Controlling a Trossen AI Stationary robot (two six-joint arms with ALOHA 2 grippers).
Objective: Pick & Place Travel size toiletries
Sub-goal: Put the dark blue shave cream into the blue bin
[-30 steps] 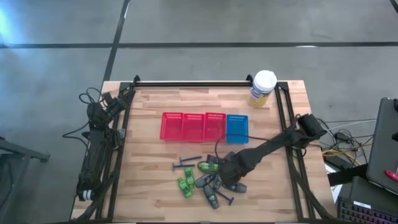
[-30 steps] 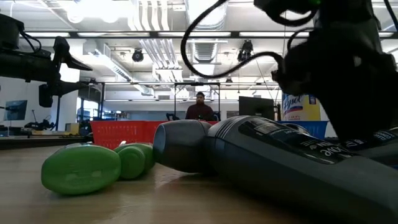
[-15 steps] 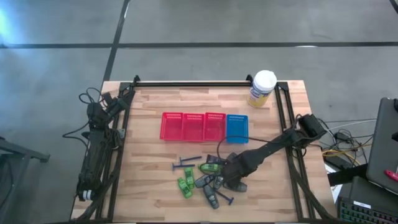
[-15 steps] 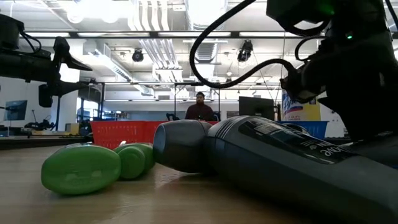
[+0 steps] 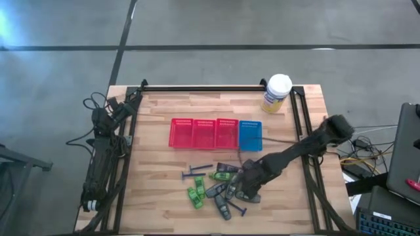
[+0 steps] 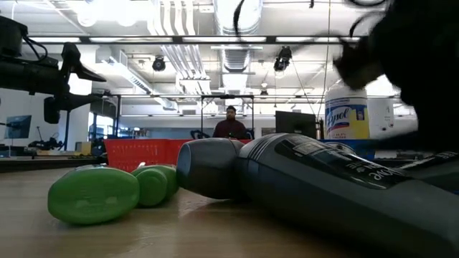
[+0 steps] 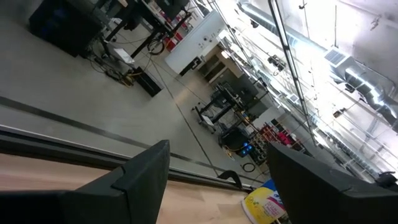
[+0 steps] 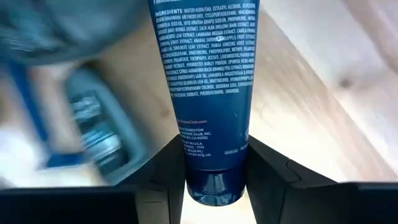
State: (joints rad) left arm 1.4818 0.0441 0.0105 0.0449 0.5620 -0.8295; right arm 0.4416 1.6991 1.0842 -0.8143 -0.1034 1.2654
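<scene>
Overhead camera looked straight down on the whole table [image 5: 164,111], low camera sat at tabletop level facing the room, both shared the yellow canister [image 5: 277,92], wrist cameras looked past fingers.

Green bottles [image 5: 195,195], red baskets [image 5: 204,133], one blue basket [image 5: 250,136].

Bare table [image 5: 157,196] left of the toiletries [image 5: 216,187]; baskets [image 5: 215,133] block behind.
</scene>
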